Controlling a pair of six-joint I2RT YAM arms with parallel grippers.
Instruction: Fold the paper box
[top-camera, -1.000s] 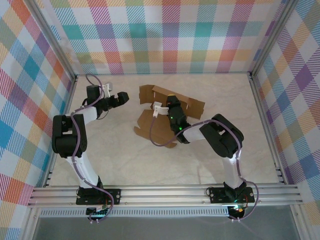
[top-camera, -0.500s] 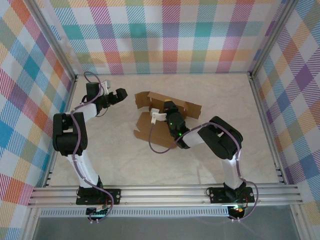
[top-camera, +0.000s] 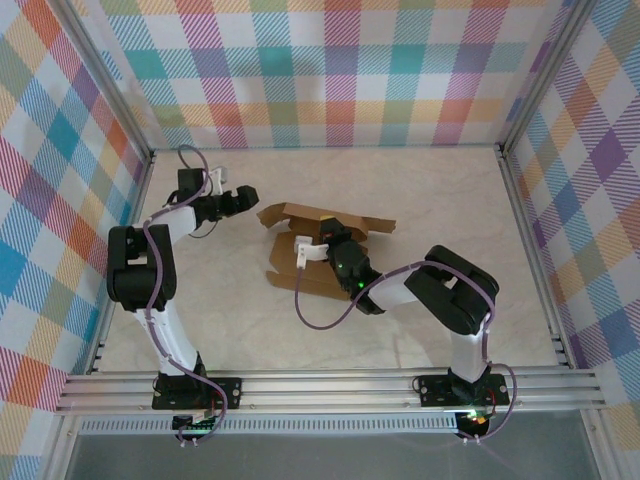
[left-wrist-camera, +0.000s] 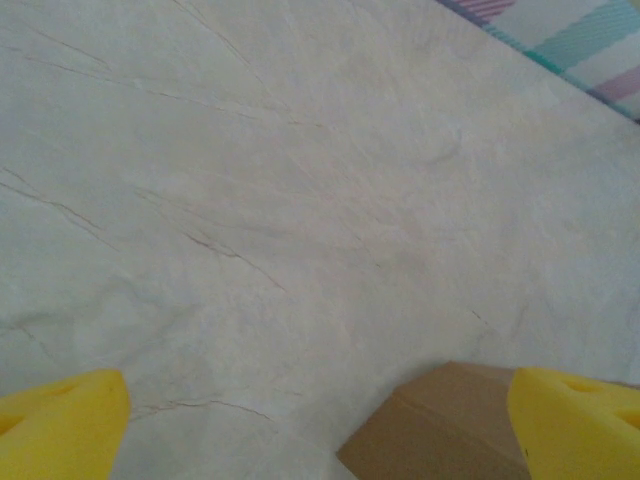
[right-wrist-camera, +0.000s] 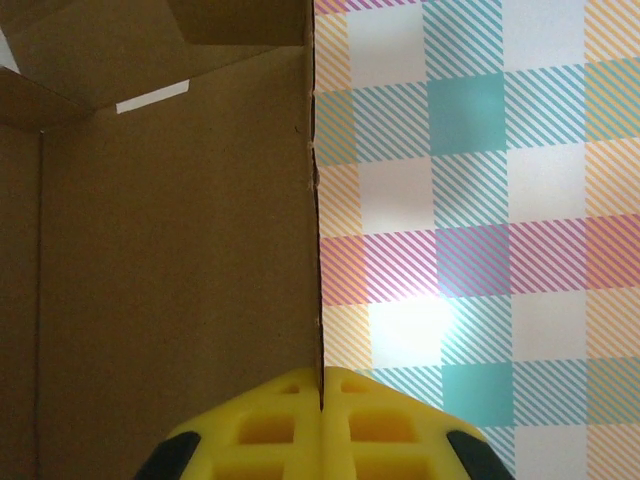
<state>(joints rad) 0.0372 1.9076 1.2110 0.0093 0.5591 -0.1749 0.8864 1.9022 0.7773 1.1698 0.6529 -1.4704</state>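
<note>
**Box** (top-camera: 290, 268): brown cardboard, part-folded, middle of the table (top-camera: 220, 300) in the top view. Long axis runs left to right across the frame, dipping slightly rightward. One long wall is raised along its upper edge; a flat panel lies toward the lower left.

**Right gripper** (right-wrist-camera: 321, 420): clenched on the box, pinching the edge of an upright panel. In its wrist view the edge runs straight down into the seam between the pads, with the checked wall (right-wrist-camera: 480, 200) beyond.

**Left gripper** (top-camera: 243, 198): released, holding nothing, just left of the box's upper-left end. A box corner (left-wrist-camera: 440, 425) sits between its fingers (left-wrist-camera: 60, 425), closer to the right-hand one at the frame's bottom.

**Key relation:** the free flap end lies rightward of the left gripper, the nearer free arm.

**Obscured:** the right wrist covers the box's centre from above, so the tabs and slots there cannot be read. The wrist views crop most of the box.
</note>
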